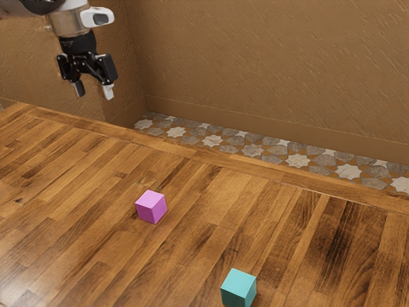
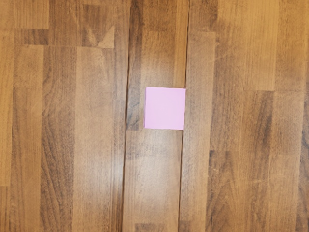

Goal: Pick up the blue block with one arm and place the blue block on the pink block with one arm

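A pink block (image 1: 151, 206) rests on the wooden table top near the middle of the exterior view. A blue-teal block (image 1: 238, 288) sits nearer the front edge, to the exterior view's right of the pink one, and the two are well apart. My gripper (image 1: 92, 88) hangs high above the table at the exterior view's upper left, open with nothing between its fingers. From the wrist view I look straight down on the pink block (image 2: 165, 108), a flat square on the planks far below my hand.
The wooden table (image 1: 77, 192) stretches wide around both blocks. Beyond its far edge lies a strip of patterned tile floor (image 1: 268, 148), backed by a brown wall (image 1: 275, 57).
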